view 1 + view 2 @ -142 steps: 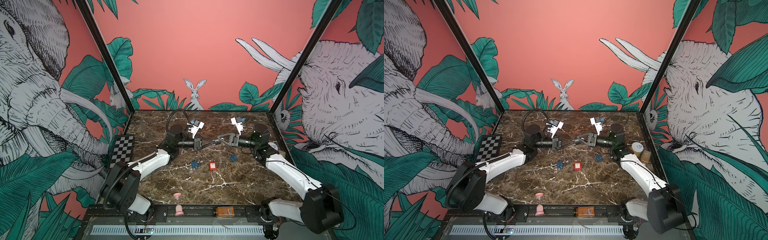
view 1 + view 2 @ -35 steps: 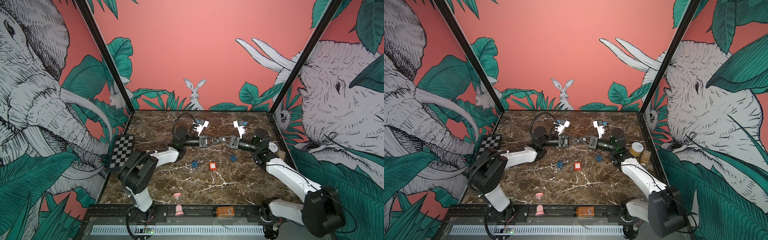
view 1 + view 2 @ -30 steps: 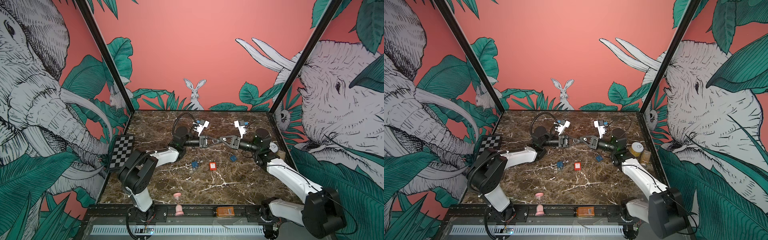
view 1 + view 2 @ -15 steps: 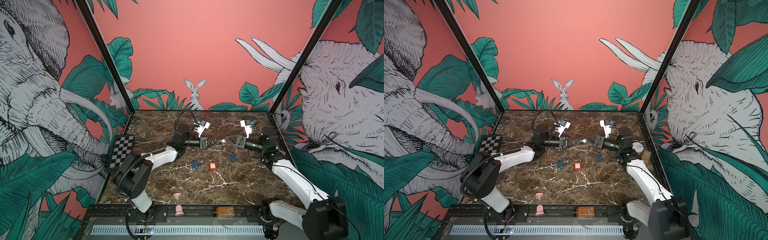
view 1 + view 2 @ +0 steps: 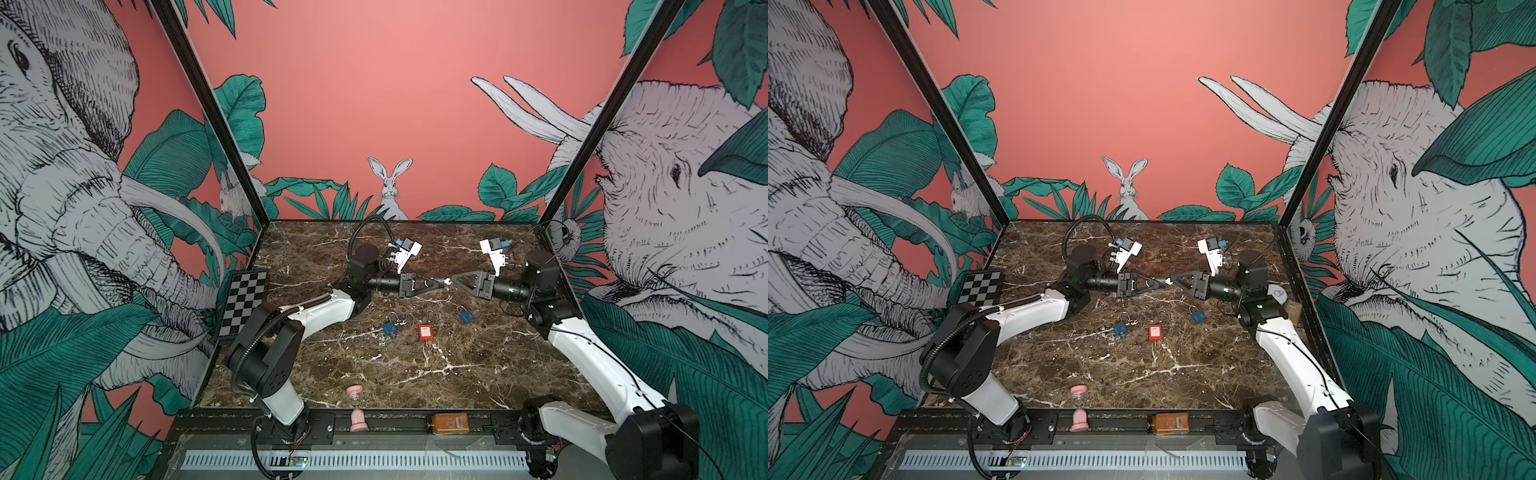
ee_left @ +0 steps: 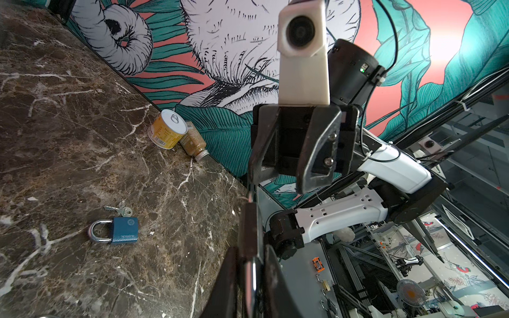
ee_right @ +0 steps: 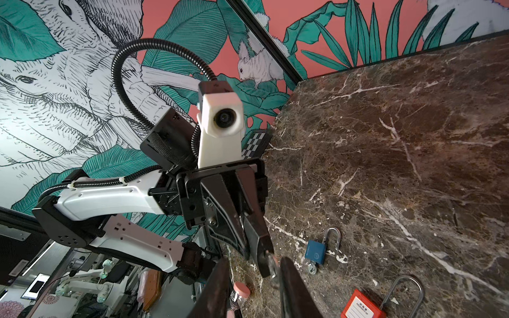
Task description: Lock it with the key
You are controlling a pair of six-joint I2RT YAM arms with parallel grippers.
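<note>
A small silver key [image 5: 446,281] is pinched at the tip of my left gripper [image 5: 439,282], which is shut on it above the middle of the marble table [image 5: 457,374]. In the right wrist view the key [image 7: 271,265] juts from the left fingers, close to one finger of my right gripper [image 7: 253,287], which stands open. In both top views the right gripper [image 5: 1173,279] faces the left one tip to tip. A blue padlock [image 5: 390,329], a red padlock [image 5: 425,332] and another blue padlock [image 5: 466,316] lie below, the first blue one's shackle open [image 7: 332,239].
A yellow can [image 6: 165,132] and a fallen jar [image 6: 194,143] sit by the right wall. Spare keys [image 6: 121,210] lie beside a blue padlock [image 6: 121,230]. A checkerboard [image 5: 245,303] leans at the left, and a pink hourglass [image 5: 355,405] and an orange item [image 5: 449,422] are at the front.
My right gripper opened and drew back a little to the right, away from the left gripper's tip. The key stayed in the left gripper, which barely moved.
</note>
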